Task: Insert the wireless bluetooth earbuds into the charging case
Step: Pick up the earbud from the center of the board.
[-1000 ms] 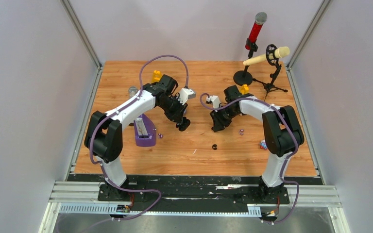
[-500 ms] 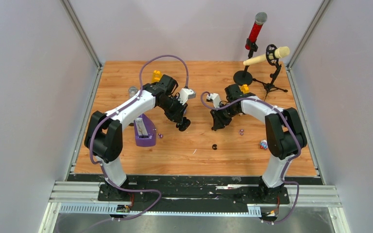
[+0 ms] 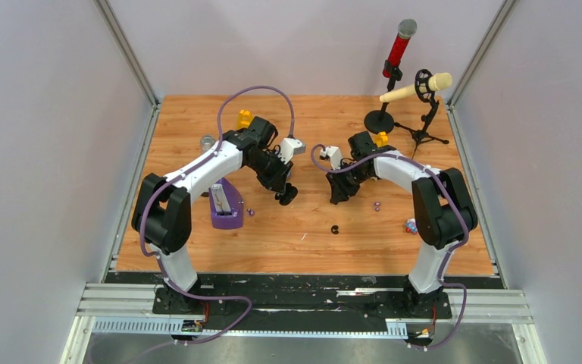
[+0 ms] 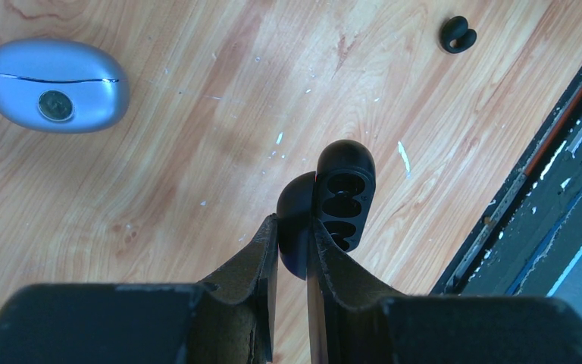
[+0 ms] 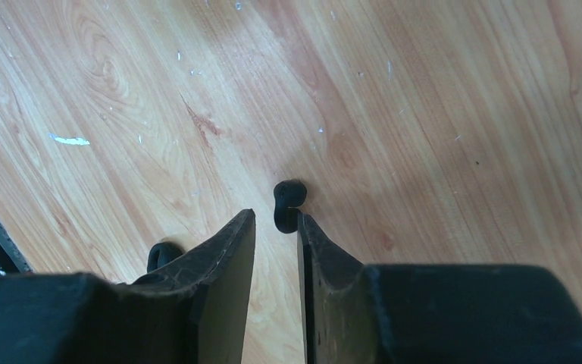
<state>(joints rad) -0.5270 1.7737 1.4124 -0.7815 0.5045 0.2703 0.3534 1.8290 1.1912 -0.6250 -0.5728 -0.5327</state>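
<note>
While the left end effector (image 4: 293, 222) is clenched on the open black charging case (image 4: 345, 199), neither socket looks filled. The recessed half stands out beside the fingers and the other half sits between them; the case is lifted off the worktop (image 3: 311, 254).

The right end effector (image 5: 275, 216) sits low over the wood with a narrow gap between its fingers. One black earbud (image 5: 289, 199) is right at the tips, against the finger on the right of that view; cannot tell whether it is pinched or just lying under the tips.

The second black earbud (image 3: 335, 229) lies loose on the worktop, nearer the arm bases than either end effector and apart from both. One purple bud (image 3: 251, 212) lies just beside the purple holder (image 3: 226, 208); another purple bud (image 3: 377, 205) lies near the right arm; both loose. The blue pebble-shaped case (image 4: 57, 85) lies closed, well apart from the black one.

Progress, as a judgement: early. The case is open and presented, and that is the done part; no bud is seated. Left to do: secure the bud at the right tips, carry it across to the held case, line it up with a socket, press it in; then the same for the loose black one. Small curled part, shallow socket; orientation looks like the hard bit.
</note>
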